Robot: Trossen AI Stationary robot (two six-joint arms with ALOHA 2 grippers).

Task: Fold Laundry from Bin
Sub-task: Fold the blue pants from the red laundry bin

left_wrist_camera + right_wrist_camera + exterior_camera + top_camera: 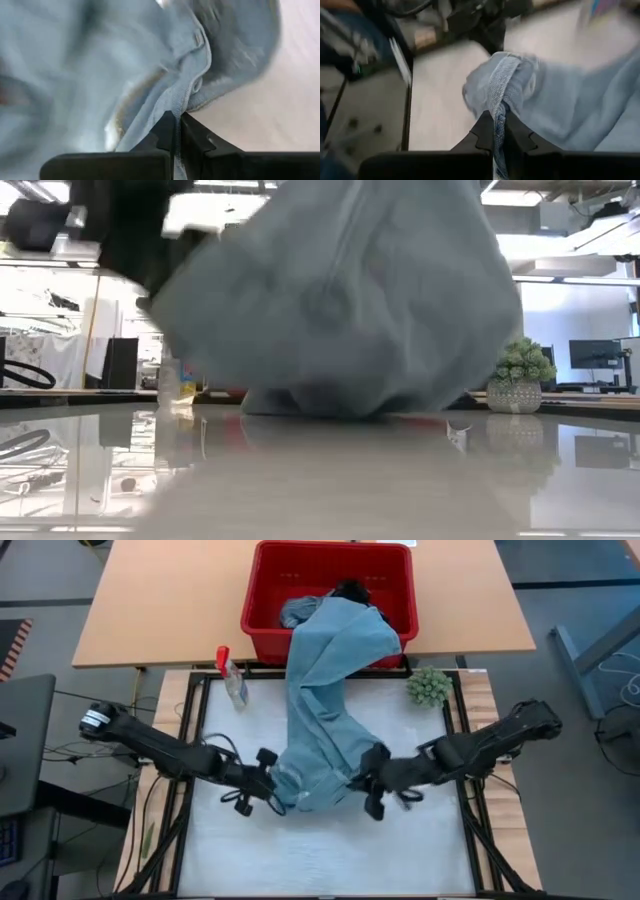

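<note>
Faded blue denim point(340, 300) fills the upper middle of the low view, a bulging mass of cloth hanging close to the lens with its bottom edge touching the white table point(320, 480). From above, this pair of jeans point(325, 710) runs in one long band from the red bin point(270, 580) at the far side of the table, over the bin's near rim and down onto the white mat, where its lower end bunches between the two arms. Inside the bin, a dark garment point(352, 590) shows behind the denim, partly covered by it. Left gripper point(268, 780) sits at the left edge of the bunched end; its wrist view shows the two dark fingers point(160, 132) pressed together on a stitched seam of the denim. Right gripper point(372, 780) sits at the right edge of the same bunch, and its wrist view shows its fingers point(485, 132) closed narrowly on a folded hem of the jeans. Both arms reach in low from the table's left and right sides. A small spray bottle with a red top point(231, 675) lies on the mat to the left of the jeans, near the bin. A small potted green plant point(428, 686) sits to the right of the jeans, at the mat's far right corner.
</note>
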